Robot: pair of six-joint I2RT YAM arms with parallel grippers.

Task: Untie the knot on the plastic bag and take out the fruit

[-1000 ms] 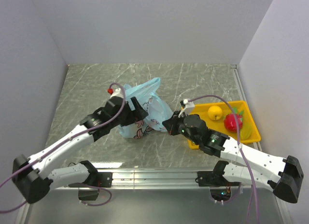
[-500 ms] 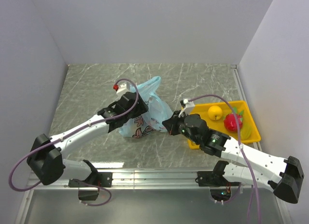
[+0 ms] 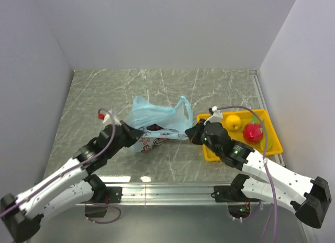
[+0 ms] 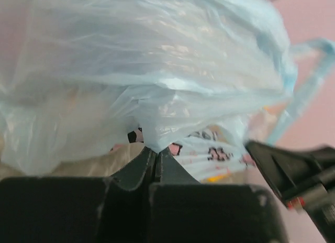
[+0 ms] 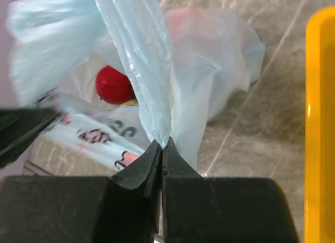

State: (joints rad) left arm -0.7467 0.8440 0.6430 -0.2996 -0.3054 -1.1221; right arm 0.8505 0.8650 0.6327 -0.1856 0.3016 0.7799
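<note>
Your left claw (image 4: 156,150) is clenched on a fold at the left side of the plastic bag (image 3: 154,113), and your right claw (image 5: 162,144) pinches a taut strip at its right. The bag lies between them on the tabletop (image 3: 94,96), with a red fruit (image 5: 113,85) showing inside.

Translucent light-blue plastic bag (image 3: 152,113) with dark-lined cartoon print touched with pink, 1 red apple (image 5: 113,85) showing inside it, bright yellow tray (image 3: 276,141), 1 yellow fruit (image 3: 233,121), 1 red fruit (image 3: 252,132) with green leaves, grey-green marbled table (image 3: 172,86) with white veins.
</note>
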